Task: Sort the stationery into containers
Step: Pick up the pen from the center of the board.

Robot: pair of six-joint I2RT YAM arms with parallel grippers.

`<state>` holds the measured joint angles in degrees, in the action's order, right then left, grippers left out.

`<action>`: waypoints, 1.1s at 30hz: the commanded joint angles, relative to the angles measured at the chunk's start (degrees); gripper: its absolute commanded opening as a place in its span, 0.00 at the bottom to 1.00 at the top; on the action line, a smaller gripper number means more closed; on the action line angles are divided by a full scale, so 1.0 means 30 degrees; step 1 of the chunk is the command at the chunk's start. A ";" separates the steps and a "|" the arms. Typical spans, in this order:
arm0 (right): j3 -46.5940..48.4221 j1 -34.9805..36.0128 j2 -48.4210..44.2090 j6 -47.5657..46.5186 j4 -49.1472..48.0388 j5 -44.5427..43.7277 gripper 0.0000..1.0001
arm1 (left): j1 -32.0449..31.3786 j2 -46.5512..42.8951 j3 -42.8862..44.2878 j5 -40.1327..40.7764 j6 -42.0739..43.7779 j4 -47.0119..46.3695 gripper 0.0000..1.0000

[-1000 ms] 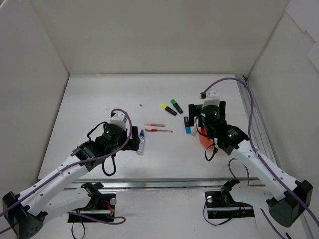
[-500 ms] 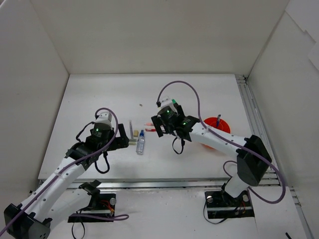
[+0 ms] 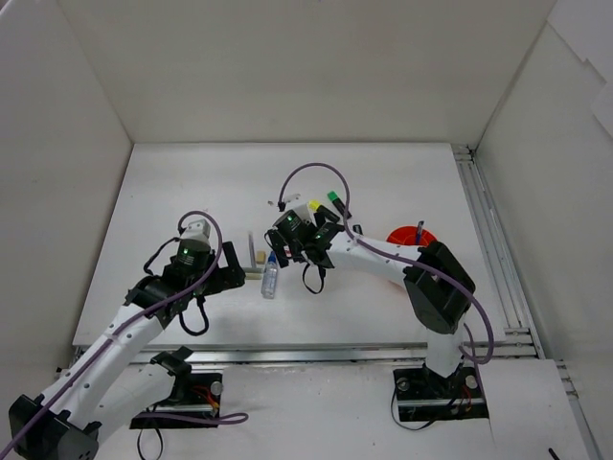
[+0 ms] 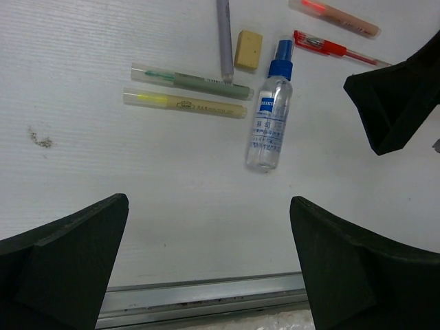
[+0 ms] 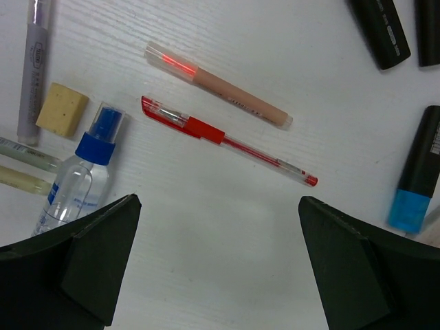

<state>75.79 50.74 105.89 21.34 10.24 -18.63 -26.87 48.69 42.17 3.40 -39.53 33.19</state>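
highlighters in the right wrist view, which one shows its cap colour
The blue-capped highlighter at the right edge; the two black highlighters at the top right show only their bodies.

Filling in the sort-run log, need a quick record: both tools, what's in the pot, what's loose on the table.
left tool: open, empty, hovering just short of the spray bottle
right tool: open, empty, above the red pen
pot: orange-red, one thin pen sticking out of it
loose on table: spray bottle, red pen, eraser, blue-capped highlighter, several other pens and highlighters
progress: most items not yet sorted
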 commanded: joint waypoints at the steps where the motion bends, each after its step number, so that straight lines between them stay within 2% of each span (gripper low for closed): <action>1: 0.1075 0.0225 0.0386 -0.2408 -0.0862 -0.0793 0.98 | 0.0110 -0.0378 -0.0548 -0.0662 -0.0476 -0.0427 1.00; 4: 0.0697 0.0079 0.0564 -0.4385 -0.0894 -0.0267 0.98 | 0.0284 -0.0876 -0.1164 -0.0898 -0.0476 -0.1130 1.00; 9: -0.0710 -0.1968 0.0125 -0.5704 -0.2151 0.4970 0.96 | 0.0286 -0.1228 -0.1547 -0.0899 -0.0505 -0.1949 1.00; 13: -0.0830 -0.2528 0.0824 -0.6909 -0.2534 0.7379 0.96 | 0.0286 -0.1083 -0.1548 -0.0899 -0.0506 -0.2128 1.00; 20: -0.0945 -0.3056 0.1649 -0.6587 -0.2710 0.8261 0.95 | 0.0286 -0.0673 -0.1109 -0.0693 -0.0418 -0.1718 1.00; 27: -0.2701 -0.2910 0.1238 -0.6528 -0.3003 0.9228 0.87 | 0.0286 0.0030 -0.0845 -0.0606 -0.0301 -0.1776 1.00; 32: -0.3583 -0.1183 0.0506 -0.7905 -0.2974 0.7914 0.85 | 0.0286 0.0382 -0.0728 -0.0811 -0.0184 -0.2011 1.00; 33: -0.3728 -0.1065 0.0418 -0.7963 -0.2945 0.7765 0.81 | 0.0286 0.0412 -0.0728 -0.0811 -0.0183 -0.2069 1.00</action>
<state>66.52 44.18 109.45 -0.54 -1.04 5.06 -26.50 49.54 36.21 0.91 -40.53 29.67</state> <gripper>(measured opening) 0.825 0.996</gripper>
